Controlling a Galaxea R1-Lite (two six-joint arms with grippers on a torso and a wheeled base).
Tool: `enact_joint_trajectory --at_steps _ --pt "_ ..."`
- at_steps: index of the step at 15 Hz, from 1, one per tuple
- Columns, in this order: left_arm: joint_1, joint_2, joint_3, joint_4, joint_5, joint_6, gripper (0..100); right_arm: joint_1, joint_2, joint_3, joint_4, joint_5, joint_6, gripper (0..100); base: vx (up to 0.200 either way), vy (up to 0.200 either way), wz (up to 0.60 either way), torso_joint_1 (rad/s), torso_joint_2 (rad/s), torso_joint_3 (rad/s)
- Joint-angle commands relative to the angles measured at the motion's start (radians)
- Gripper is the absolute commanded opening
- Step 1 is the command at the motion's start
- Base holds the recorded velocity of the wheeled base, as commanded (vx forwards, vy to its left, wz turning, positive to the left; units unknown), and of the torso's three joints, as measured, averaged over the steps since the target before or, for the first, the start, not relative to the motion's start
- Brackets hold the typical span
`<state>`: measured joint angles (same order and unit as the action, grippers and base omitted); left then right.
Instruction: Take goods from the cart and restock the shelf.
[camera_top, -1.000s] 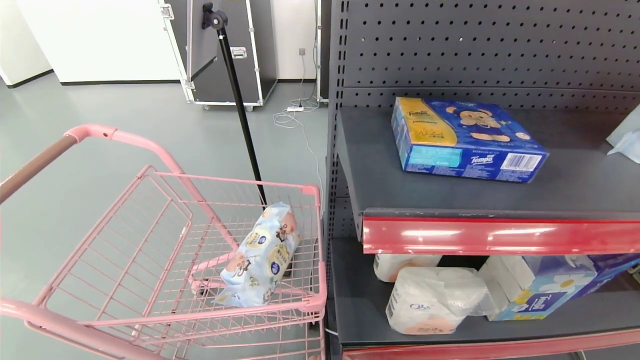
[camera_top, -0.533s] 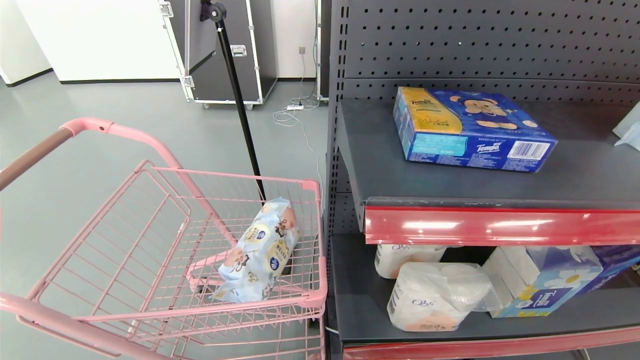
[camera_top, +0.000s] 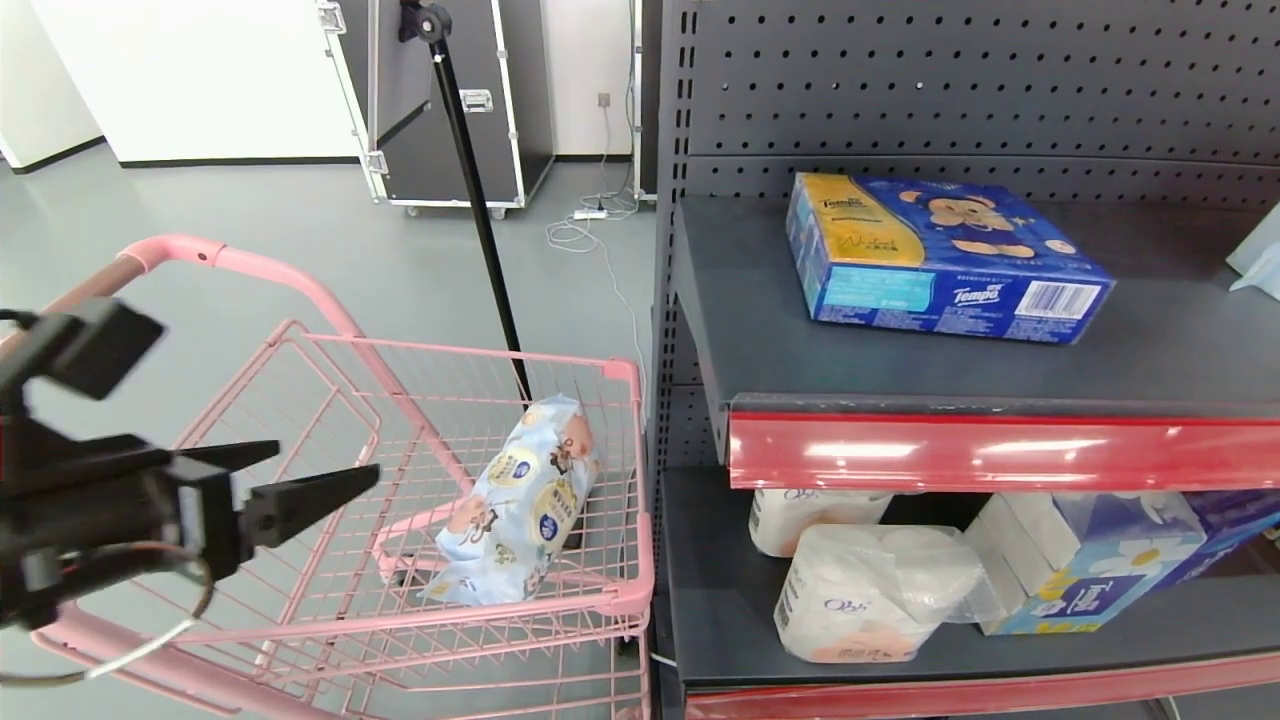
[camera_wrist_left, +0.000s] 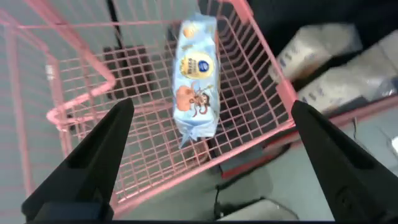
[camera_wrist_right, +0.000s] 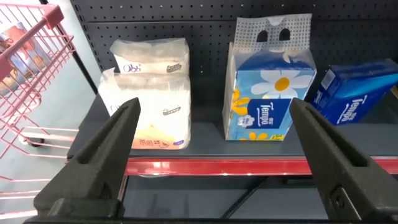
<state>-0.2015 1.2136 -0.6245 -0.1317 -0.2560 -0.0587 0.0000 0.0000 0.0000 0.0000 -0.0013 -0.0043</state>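
Observation:
A light-blue soft pack (camera_top: 520, 505) with cartoon print lies in the pink wire cart (camera_top: 470, 368), against its side nearest the shelf. My left gripper (camera_top: 328, 462) hangs open above the cart's left half, fingers pointing toward the pack and clear of it. The left wrist view looks down between the open fingers (camera_wrist_left: 99, 162) of the left gripper (camera_wrist_left: 209, 109) at the pack (camera_wrist_left: 198, 74) in the cart (camera_wrist_left: 267, 68). My right gripper (camera_wrist_right: 214, 104) stands open in front of the lower shelf board (camera_wrist_right: 205, 146), holding nothing.
A blue box (camera_top: 940, 260) lies on the upper shelf board (camera_top: 900, 380), with bare room around it. Below stand toilet-roll packs (camera_top: 860, 610) (camera_wrist_right: 149, 93), a daisy-print tissue pack (camera_wrist_right: 270, 87) and a blue box (camera_wrist_right: 357, 99). A black tripod pole (camera_top: 480, 200) rises behind the cart.
My left arm has come into the head view from the left, its open gripper now above the cart. The head camera shifted slightly earlier on; the goods have not moved.

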Motion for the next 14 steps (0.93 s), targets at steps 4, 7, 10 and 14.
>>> enact_joint_trajectory --at_steps 4,7,10,14 --pt "-0.052 0.497 -0.081 -0.097 -0.082 0.151 100 0.000 0.000 0.000 0.000 0.000 0.001 100 0.000 0.000 0.00 0.000 0.00 0.000" --pt "-0.061 0.581 -0.103 -0.112 -0.077 0.155 100 0.000 0.000 0.000 0.000 0.000 0.001 100 0.000 0.000 0.00 0.000 0.00 0.000" --pt "-0.059 0.659 -0.118 -0.172 -0.060 0.155 100 0.000 0.000 0.000 0.000 0.000 0.001 100 0.000 0.000 0.00 0.000 0.00 0.000" --pt "-0.061 0.754 -0.172 -0.187 -0.054 0.155 100 0.000 0.000 0.000 0.000 0.001 0.001 100 0.000 0.000 0.00 0.000 0.00 0.000"
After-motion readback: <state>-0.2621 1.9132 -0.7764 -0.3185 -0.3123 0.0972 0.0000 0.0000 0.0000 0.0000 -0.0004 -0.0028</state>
